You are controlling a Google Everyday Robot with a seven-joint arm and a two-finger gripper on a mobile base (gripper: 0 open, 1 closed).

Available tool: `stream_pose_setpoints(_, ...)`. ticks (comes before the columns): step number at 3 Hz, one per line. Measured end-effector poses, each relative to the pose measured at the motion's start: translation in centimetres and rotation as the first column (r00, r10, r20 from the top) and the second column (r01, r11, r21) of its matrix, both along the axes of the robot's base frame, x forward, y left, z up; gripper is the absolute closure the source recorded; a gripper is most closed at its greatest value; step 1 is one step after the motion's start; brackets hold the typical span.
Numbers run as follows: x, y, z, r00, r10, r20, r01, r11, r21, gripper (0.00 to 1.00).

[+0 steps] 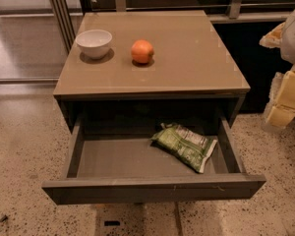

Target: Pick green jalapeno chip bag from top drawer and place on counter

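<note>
The green jalapeno chip bag [184, 145] lies flat in the right part of the open top drawer [152, 187], its white printed panel facing up. The drawer is pulled far out of the cabinet. The counter [187, 58] is the glossy tan top above it. My gripper [281, 104] shows as pale yellow and white parts at the right edge of the view. It hangs beside the cabinet, to the right of the drawer and above the floor, well apart from the bag.
A white bowl [94, 42] and an orange fruit [142, 51] stand on the left half of the counter. Speckled terrazzo floor [19, 156] surrounds the cabinet. Metal rails and a dark wall [255, 43] run behind it.
</note>
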State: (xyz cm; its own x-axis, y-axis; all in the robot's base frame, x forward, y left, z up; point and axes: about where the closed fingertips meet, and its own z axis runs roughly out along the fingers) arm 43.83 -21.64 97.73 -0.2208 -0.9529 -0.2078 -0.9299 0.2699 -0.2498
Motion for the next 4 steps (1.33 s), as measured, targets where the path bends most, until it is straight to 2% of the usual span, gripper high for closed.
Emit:
stream_pose_setpoints(1, 0.0, 0.0, 0.0, 1.0, 0.0, 0.0, 0.0, 1.0, 0.0, 0.0)
stream_pose_setpoints(2, 0.0, 0.0, 0.0, 1.0, 0.0, 0.0, 0.0, 1.0, 0.0, 0.19)
stream_pose_setpoints(3, 1.3, 0.2, -2.2, 0.9999, -0.006, 0.011, 0.006, 0.999, 0.041, 0.42)
stream_pose_setpoints(4, 3.6, 1.6, -7.0, 0.9996, 0.017, 0.022, -0.02, 0.992, 0.121, 0.65)
